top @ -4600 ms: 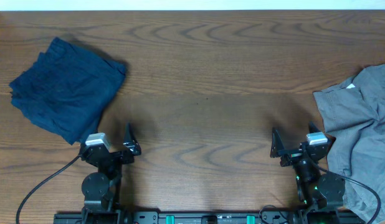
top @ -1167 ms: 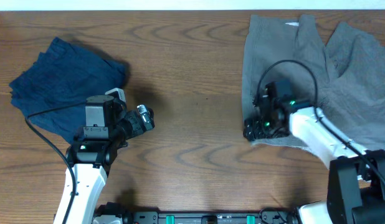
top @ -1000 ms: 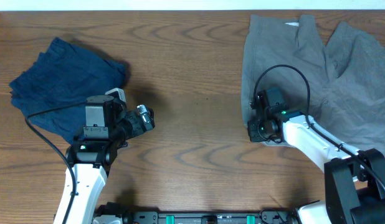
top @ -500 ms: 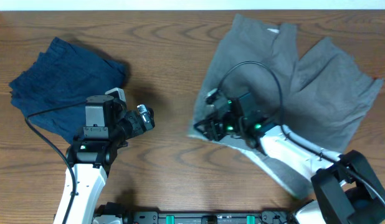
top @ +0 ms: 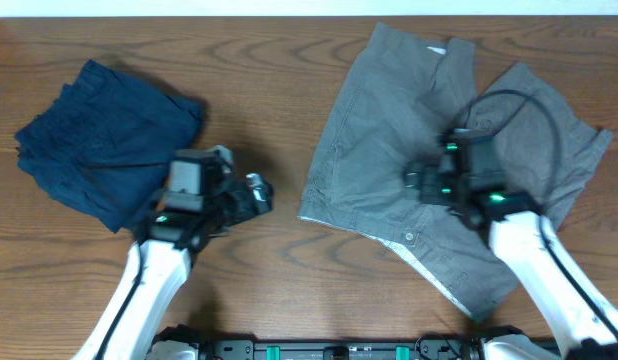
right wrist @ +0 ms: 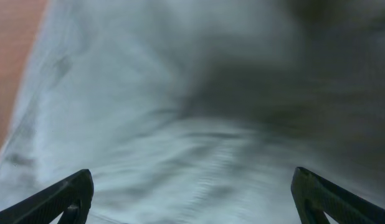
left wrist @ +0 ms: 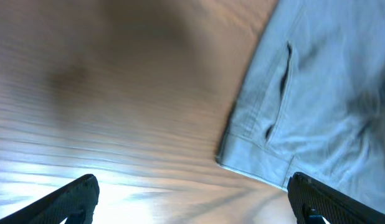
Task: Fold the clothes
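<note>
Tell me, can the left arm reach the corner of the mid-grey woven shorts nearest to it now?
Probably yes. The open left gripper faces that corner of the mid-grey woven shorts, with only bare wooden table between them.

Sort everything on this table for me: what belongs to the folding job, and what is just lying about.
Belongs to the job: grey shorts, spread out at the right; right gripper, open over them; left gripper, open over bare wood.
Just lying about: navy garment, bunched at the left of the wooden table.
</note>
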Action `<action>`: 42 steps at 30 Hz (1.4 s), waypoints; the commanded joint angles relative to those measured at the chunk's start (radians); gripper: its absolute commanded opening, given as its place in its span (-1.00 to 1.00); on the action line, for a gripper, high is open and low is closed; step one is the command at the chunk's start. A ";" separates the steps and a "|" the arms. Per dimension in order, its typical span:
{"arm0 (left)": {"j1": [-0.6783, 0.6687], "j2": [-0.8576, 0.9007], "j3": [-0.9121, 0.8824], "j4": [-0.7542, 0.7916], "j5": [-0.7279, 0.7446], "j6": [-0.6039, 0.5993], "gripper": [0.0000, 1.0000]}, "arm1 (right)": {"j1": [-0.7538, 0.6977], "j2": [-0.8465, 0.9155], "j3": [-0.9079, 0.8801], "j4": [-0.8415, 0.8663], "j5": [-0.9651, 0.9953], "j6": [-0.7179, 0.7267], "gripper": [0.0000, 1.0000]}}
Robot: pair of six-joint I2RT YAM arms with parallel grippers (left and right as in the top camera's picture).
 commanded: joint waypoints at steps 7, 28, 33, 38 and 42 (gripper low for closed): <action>-0.233 0.300 0.013 0.224 0.034 -0.184 0.96 | -0.190 -0.088 0.008 -0.141 0.041 0.012 0.99; -0.075 0.409 0.159 0.539 -0.111 -0.031 -0.88 | -0.193 -0.087 0.008 -0.169 0.046 0.012 0.98; 0.098 0.412 0.315 0.519 -0.114 -0.035 -0.21 | -0.193 -0.087 0.008 -0.169 0.047 0.012 0.99; 0.155 0.410 0.357 0.329 0.105 -0.035 0.95 | -0.193 -0.087 0.008 -0.186 0.060 0.013 0.98; 0.135 0.410 0.357 -0.071 0.191 -0.034 0.96 | -0.194 -0.087 0.007 -0.233 0.113 0.053 0.99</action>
